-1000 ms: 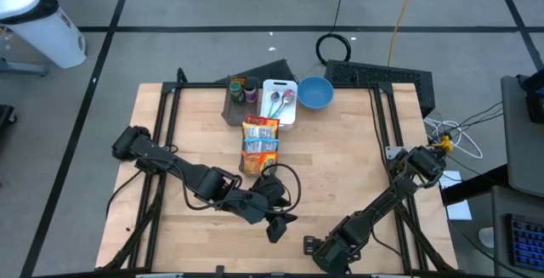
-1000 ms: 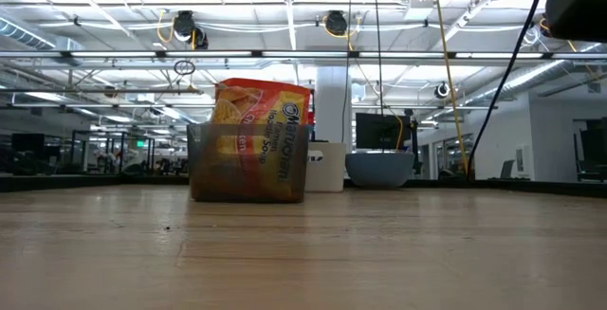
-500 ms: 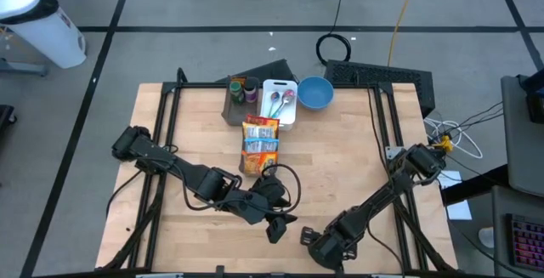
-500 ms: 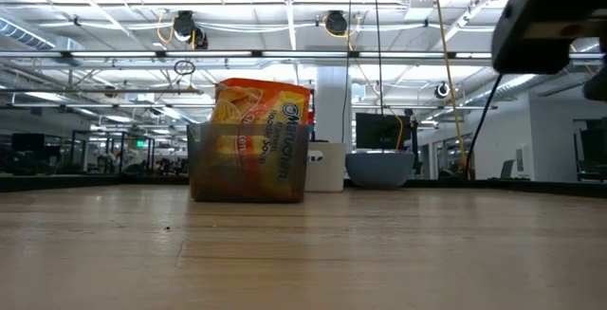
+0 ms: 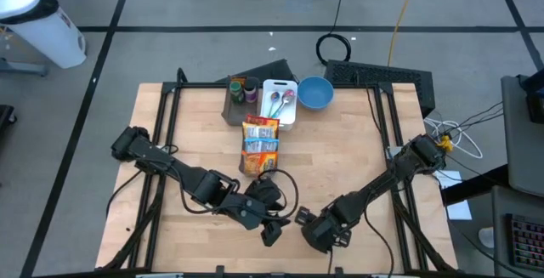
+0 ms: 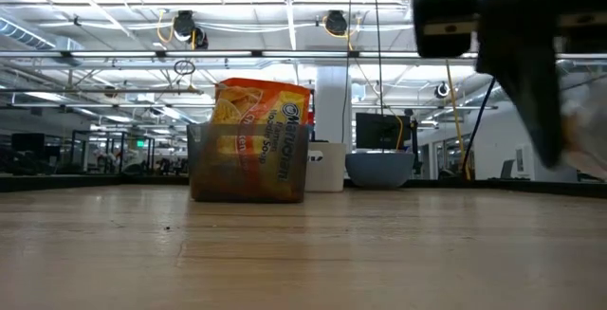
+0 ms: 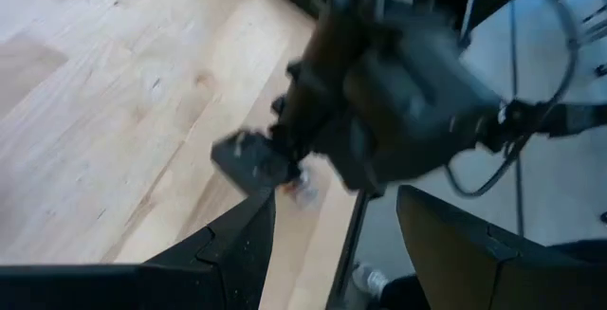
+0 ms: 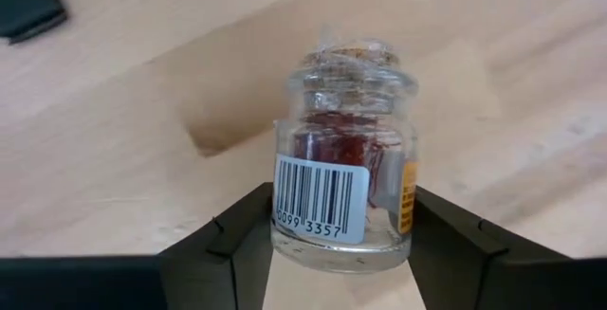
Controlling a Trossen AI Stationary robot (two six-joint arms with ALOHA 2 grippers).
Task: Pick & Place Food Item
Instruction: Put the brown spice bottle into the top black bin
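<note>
Now right fingers clamped on glass jar, swung nearer left fingers, apart.

Table fills centre of high view. Bin, tray and bowl in row along table's top edge, bin leftmost, bowl rightmost. Spoons in tray. Packets lie just below tray, toward centre. Keyboard off table, lower right. Left gripper and right gripper side by side at lower centre. Jar sits between right gripper's fingers.
</note>
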